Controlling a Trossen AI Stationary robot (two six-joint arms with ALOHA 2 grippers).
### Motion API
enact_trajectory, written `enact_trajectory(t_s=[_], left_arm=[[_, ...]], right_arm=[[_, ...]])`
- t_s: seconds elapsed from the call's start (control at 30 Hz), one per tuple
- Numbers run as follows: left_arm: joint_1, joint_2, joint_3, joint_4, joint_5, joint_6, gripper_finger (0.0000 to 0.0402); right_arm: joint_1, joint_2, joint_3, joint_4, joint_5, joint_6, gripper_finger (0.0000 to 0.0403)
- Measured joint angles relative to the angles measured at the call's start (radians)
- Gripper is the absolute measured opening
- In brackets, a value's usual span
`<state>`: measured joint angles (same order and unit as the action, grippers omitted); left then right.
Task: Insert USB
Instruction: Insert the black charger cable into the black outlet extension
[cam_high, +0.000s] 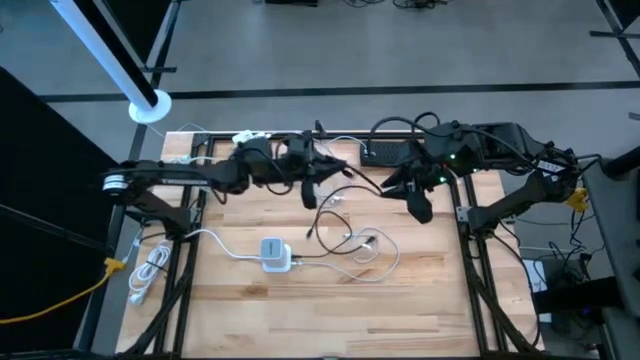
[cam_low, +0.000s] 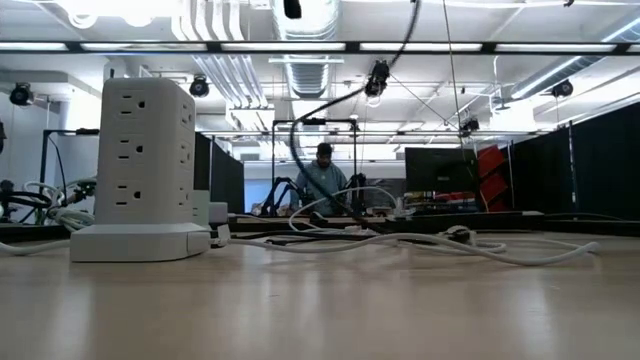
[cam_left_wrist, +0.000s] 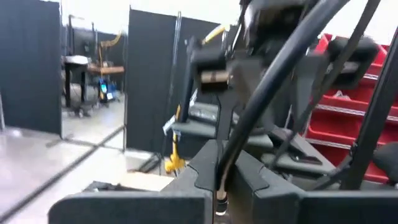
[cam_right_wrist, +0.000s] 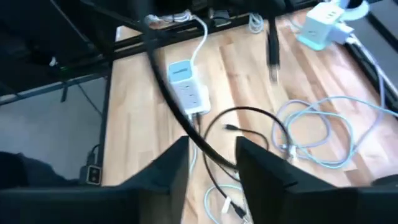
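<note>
Jaws of left gripper (cam_left_wrist: 219, 186) are clamped on black cable (cam_left_wrist: 273, 81); right gripper (cam_right_wrist: 211, 165) stands apart. Plug is not yet in power strip (cam_high: 275, 254).

Pretty typical lab space behind the table. Ceiling has long strip lights (cam_low: 300, 46) and exposed silver ducting (cam_low: 305, 20), everything up there bright. Black curtain partitions (cam_left_wrist: 28, 62) split the room into bays, and the floor (cam_high: 400, 50) is smooth grey concrete with dark seam lines. Off to one side there's a rack of red storage bins (cam_left_wrist: 351, 93). A person (cam_low: 324, 175) sits at a far bench with monitors (cam_low: 440, 172) nearby. The tabletop (cam_high: 420, 300) itself is light wood planks.
</note>
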<state>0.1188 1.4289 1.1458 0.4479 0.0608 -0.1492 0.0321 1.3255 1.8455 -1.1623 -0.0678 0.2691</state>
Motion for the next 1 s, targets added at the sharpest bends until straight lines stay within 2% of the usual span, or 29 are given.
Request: enact_trajectory(t_s=[0.17, 0.3, 0.5, 0.63, 0.77, 1.0], left_arm=[[-0.001, -0.06, 0.0, 0.0, 0.076, 0.118, 0.0003], [-0.001, -0.1, 0.0, 0.008, 0.13, 0.149, 0.0002], [-0.001, -0.126, 0.0, 0.051, 0.251, 0.147, 0.0002], [0.0, -0.13, 0.0, 0.176, 0.354, 0.111, 0.0002], [0.012, -0.128, 0.0, 0.298, 0.368, 0.053, 0.0002], [0.034, -0.127, 0.0, 0.405, 0.368, -0.012, 0.0002]], right_arm=[[0.0, -0.015, 0.029, 0.0, 0.007, -0.026, 0.0175], [0.0, -0.025, 0.043, 0.032, 0.045, -0.056, 0.0197], [0.0, -0.017, 0.043, 0.069, 0.109, -0.115, 0.0204], [0.0, -0.001, 0.043, 0.081, 0.123, -0.146, 0.0204], [0.0, 0.019, 0.043, 0.106, 0.124, -0.177, 0.0204], [0.0, 0.075, 0.026, 0.201, 0.177, -0.27, 0.0206]])
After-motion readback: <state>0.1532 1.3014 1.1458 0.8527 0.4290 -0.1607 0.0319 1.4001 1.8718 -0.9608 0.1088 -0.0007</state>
